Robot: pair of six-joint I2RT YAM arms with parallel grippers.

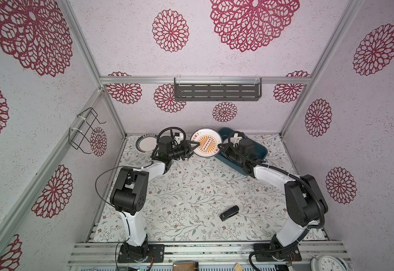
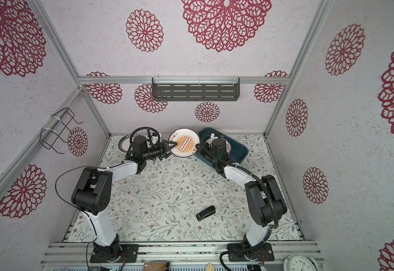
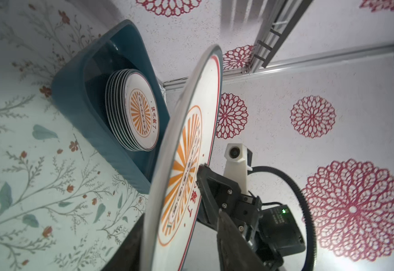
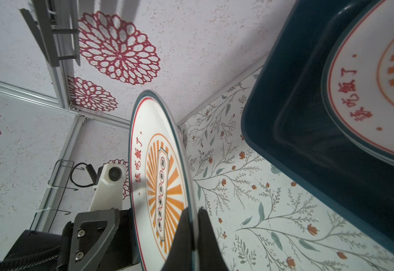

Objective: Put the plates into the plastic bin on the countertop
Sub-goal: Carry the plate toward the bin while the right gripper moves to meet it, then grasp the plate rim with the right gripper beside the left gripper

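Holding a round white ceramic plate with an orange sunburst centre (image 1: pixel 206 143) by its rim with the right gripper (image 4: pixel 192 211), both fingers pressed onto the edge, one on each face. Seen in both top views between the two arms, raised over the flat white countertop printed with leafy vines (image 1: pixel 191 187), just beside the left end of the dark teal-blue rectangular plastic bin (image 1: pixel 262 150).

Reaching the opposite rim with the left gripper (image 1: pixel 194 146), spread, its fingers standing on both sides of the plate. In the left wrist view, a clear gap between one finger and the plate face.

Inside the bin, toward one end, a flat stack of white plates (image 3: pixel 142 110) with the same sunburst on top.

Lying on the countertop behind the left arm, well apart from the bin, one more white plate with a dark teal lettered rim (image 1: pixel 145 143). Near the front, a small black oblong object (image 1: pixel 229 212).
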